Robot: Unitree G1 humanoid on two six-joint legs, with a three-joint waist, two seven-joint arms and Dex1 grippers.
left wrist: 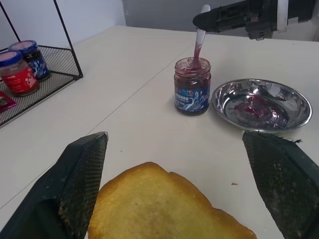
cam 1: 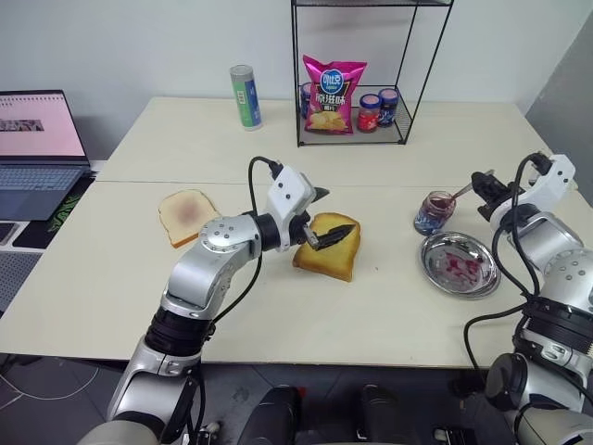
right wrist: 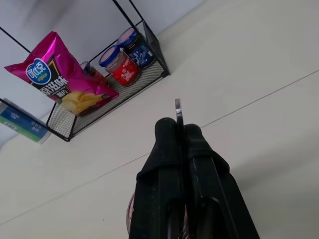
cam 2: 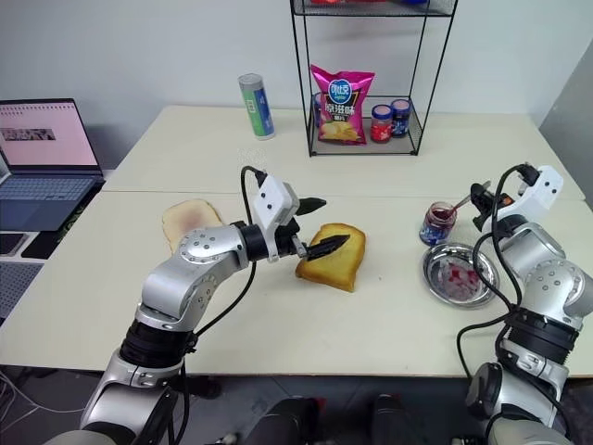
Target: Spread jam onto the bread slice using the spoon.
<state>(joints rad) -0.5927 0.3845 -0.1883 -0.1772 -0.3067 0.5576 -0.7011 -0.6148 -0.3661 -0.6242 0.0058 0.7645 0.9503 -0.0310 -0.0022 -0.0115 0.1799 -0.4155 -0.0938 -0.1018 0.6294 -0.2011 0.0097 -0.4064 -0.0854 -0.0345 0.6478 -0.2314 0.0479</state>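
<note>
While right gripper (left wrist: 199, 21) pinched spoon (left wrist: 197, 44) slanting in jam (left wrist: 192, 92) jar, bread slice (cam 1: 328, 246) lay leftward, below spread left gripper (cam 1: 324, 215) fingers.

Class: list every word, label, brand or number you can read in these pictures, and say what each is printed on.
Pink snack bag: a round blue logo and large characters, too blurred to read.
Jars on the rack: labels unreadable.
Open jam jar: patterned label, no legible words.
Green-and-blue can: print too small.
Laptop screen: text unreadable.
</note>
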